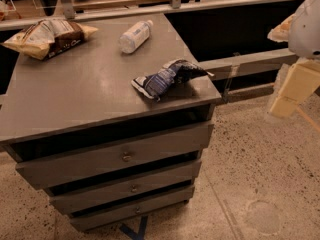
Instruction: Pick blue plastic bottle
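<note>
The blue plastic bottle (135, 36) is a small clear bottle with a white cap and a pale label. It lies on its side at the back middle of the grey cabinet top (85, 94), cap pointing to the back right. My gripper (292, 91), seen as cream and white parts, hangs at the right edge of the view. It is off the cabinet, well to the right of the bottle and higher, and holds nothing that I can see.
A dark blue-and-white foil snack bag (167, 77) lies near the cabinet's front right corner, between the gripper and the bottle. A yellow-and-brown chip bag (47, 36) lies at the back left. Drawers (125, 156) sit below, and a rail and counter (240, 64) stand behind.
</note>
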{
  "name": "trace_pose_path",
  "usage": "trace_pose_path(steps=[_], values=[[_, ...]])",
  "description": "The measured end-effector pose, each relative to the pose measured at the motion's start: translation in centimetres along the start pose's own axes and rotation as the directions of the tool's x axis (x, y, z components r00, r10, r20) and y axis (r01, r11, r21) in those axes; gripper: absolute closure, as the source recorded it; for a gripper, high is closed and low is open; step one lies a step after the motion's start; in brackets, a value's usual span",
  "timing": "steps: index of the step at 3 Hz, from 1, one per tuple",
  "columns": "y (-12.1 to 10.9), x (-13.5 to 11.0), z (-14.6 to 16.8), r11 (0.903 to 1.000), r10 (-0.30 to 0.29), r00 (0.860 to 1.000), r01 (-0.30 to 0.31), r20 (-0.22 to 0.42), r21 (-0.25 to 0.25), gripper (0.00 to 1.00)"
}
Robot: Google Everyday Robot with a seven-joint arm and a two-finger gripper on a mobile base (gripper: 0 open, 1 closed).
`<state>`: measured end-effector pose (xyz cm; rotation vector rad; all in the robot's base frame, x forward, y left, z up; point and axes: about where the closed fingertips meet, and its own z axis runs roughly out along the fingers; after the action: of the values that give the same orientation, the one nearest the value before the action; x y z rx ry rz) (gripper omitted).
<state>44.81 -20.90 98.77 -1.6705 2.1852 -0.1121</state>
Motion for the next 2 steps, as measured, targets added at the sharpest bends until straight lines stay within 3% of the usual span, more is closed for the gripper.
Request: trace_pose_path(steps=[1, 2], values=[[-3.0, -1.2, 0.8, 0.9954, 0.09, 0.988, -0.093, 0.127, 0.024, 0.0], [-7.1, -4.3, 2.3, 0.9794, 0.183, 0.934, -0.2, 0.308, 0.026, 0.0]])
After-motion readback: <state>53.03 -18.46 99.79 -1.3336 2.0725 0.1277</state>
